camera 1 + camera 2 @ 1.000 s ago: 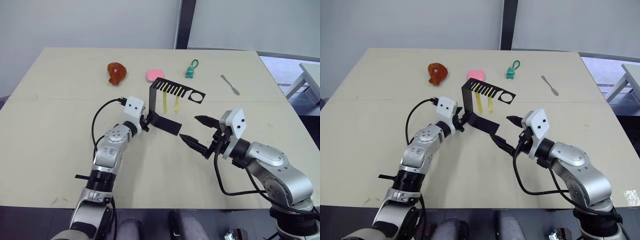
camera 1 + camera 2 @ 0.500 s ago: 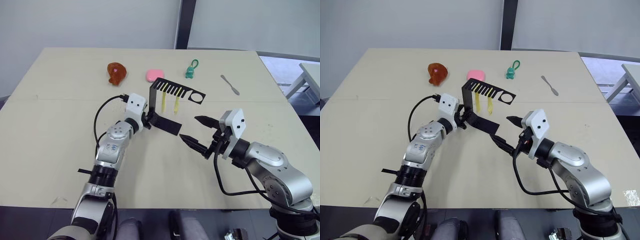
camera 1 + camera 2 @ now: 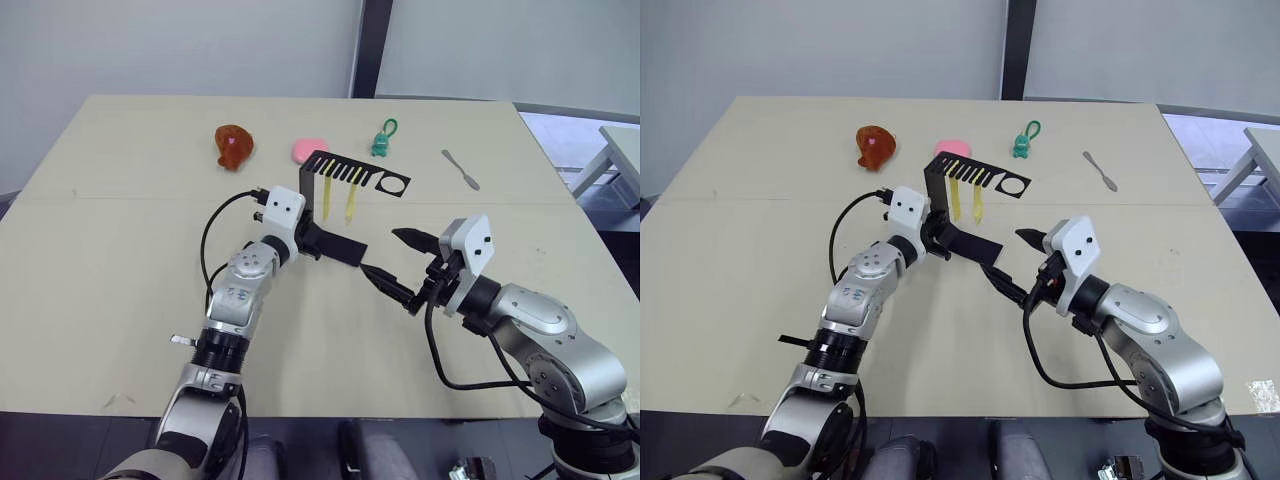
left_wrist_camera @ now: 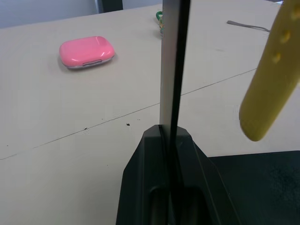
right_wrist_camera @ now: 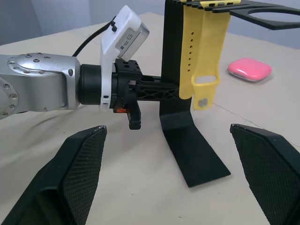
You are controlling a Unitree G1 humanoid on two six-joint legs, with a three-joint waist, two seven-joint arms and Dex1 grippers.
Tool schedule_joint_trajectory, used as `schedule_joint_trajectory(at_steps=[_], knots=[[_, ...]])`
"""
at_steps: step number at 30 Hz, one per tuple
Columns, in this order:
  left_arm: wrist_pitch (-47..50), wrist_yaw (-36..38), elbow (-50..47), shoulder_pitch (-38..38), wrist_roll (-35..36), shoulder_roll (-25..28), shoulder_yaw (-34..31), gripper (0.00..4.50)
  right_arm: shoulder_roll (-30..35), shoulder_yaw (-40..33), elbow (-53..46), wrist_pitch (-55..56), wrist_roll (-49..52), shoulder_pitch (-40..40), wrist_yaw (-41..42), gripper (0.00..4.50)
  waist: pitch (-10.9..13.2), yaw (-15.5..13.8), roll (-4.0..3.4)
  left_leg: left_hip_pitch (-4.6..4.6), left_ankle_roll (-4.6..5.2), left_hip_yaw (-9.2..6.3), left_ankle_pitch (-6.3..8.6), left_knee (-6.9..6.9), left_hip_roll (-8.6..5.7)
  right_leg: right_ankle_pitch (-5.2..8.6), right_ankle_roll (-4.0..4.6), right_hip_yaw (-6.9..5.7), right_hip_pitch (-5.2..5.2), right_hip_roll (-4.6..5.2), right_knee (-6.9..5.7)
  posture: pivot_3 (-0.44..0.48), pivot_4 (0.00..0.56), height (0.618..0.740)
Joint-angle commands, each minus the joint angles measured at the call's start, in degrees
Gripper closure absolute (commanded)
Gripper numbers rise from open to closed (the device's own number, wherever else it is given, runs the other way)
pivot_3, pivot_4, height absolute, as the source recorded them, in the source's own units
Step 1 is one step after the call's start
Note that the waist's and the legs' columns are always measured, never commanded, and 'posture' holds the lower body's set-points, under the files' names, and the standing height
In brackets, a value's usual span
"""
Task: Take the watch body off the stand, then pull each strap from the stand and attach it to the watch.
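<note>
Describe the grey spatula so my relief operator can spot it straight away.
Start from the beige table and go to its far right corner. The small grey metal spatula lies flat there, alone, right of the teal keychain figure. It is the one slim metallic item; its neighbours are brightly coloured.

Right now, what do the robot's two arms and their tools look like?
Both arms are silver-grey metal with rounded, bolted joint housings and black collars. Each wrist carries a white box with two small dark dots, fed by a looping black cable. The left tool and the right tool are black; the right one's fingers are tapered, with a fine cross-hatched texture.
</note>
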State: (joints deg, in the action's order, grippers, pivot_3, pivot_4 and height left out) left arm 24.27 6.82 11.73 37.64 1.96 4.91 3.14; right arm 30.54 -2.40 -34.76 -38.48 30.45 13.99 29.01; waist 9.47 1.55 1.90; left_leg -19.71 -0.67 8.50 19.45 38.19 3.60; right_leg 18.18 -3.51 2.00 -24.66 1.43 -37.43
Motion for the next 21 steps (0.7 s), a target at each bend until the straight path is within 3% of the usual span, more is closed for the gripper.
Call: schedule_joint_trajectory(at_steps=[1,6,10,21], knots=[[-1.6,-1.7,-1.7,1.2,-0.9,-1.2,-0.1,4.42,-1.2,0.6,-3.6,-1.4,-0.3,0.8,-3.3,0.0,0.0,0.0,0.0,0.0,0.0,0.0,0.0,0.0,0.0,0.0,0.0,0.0,0.0,0.0,0.0,0.0,0.15,0.74],[-1.2,-3.4,-1.3,0.9,-0.7,-2.7,-0.7,4.42,-3.8,2.2,-5.7,-6.3,-1.4,2.6,-9.5,0.0,0.0,0.0,0.0,-0.01,0.0,0.0,0.0,0.0,0.0,0.0,0.0,0.0,0.0,0.0,0.0,0.0,0.15,0.74],[-1.8,-3.2,-0.8,0.6,-0.6,-2.9,-0.6,4.42,-10.0,3.8,-5.7,-10.1,-4.7,5.2,-18.8,0.0,0.0,0.0,0.0,0.0,-0.01,0.01,-0.01,0.0,0.02,0.0,0.0,0.01,-0.02,0.0,-0.01,0.0,0.15,0.74],[-4.0,-2.4,-0.5,-0.2,-1.5,-2.8,0.7,4.42,-23.2,9.6,4.2,-9.5,-14.9,14.1,-29.1,0.0,0.0,0.1,-0.01,-0.17,-0.04,0.05,-0.03,0.01,0.01,0.0,0.01,-0.01,-0.26,0.0,-0.06,0.0,0.15,0.74]])
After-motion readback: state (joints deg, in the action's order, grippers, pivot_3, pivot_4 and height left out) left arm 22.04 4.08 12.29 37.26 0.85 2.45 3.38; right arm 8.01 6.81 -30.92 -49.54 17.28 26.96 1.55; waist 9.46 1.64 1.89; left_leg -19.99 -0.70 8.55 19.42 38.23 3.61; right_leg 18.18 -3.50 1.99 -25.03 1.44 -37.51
